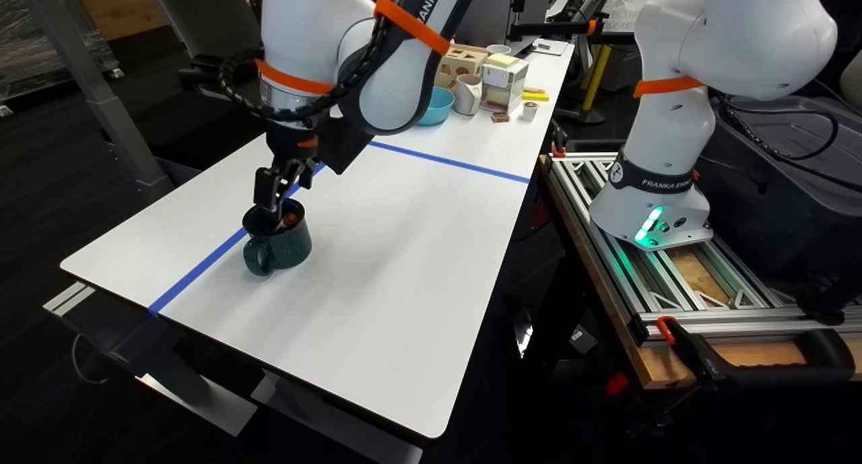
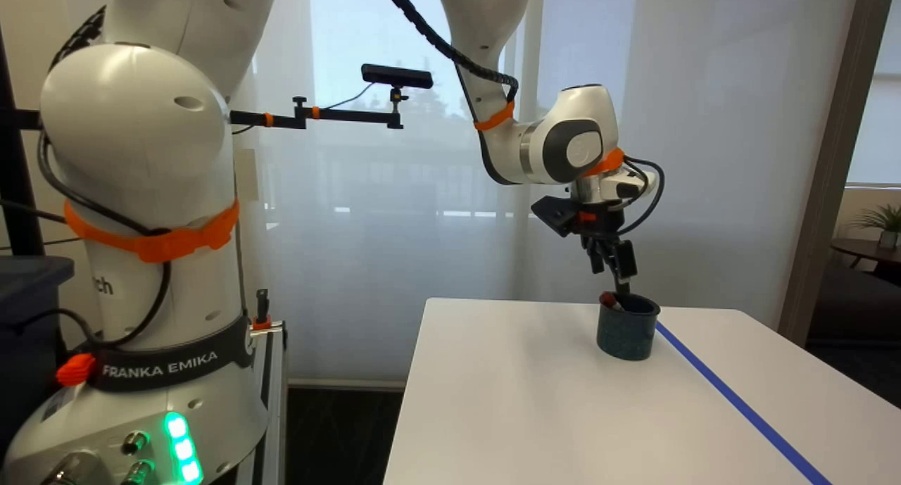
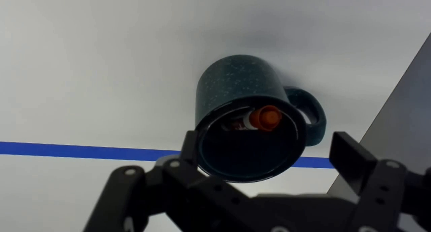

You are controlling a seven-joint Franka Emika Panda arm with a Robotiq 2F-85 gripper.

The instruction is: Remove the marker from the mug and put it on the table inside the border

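Note:
The dark green speckled mug (image 1: 289, 247) stands upright on the white table near the blue tape border (image 1: 202, 270); the mug also shows in an exterior view (image 2: 625, 334) and the wrist view (image 3: 237, 78). The marker (image 3: 266, 118) leans inside the mug, its orange end near the rim and its lower part in shadow. The orange end shows in both exterior views (image 1: 290, 219) (image 2: 609, 300). My gripper (image 3: 266, 151) is open and empty above the mug's mouth, fingers apart on either side. In an exterior view one fingertip of the gripper (image 2: 611, 270) overlaps the rim; contact cannot be told.
Beyond the far blue tape line (image 1: 451, 159) stand a teal bowl (image 1: 438, 107), a beige mug (image 1: 467, 95), a wooden box (image 1: 460, 63) and a white holder (image 1: 504, 83). The mug's handle (image 3: 316, 132) points toward the right finger in the wrist view.

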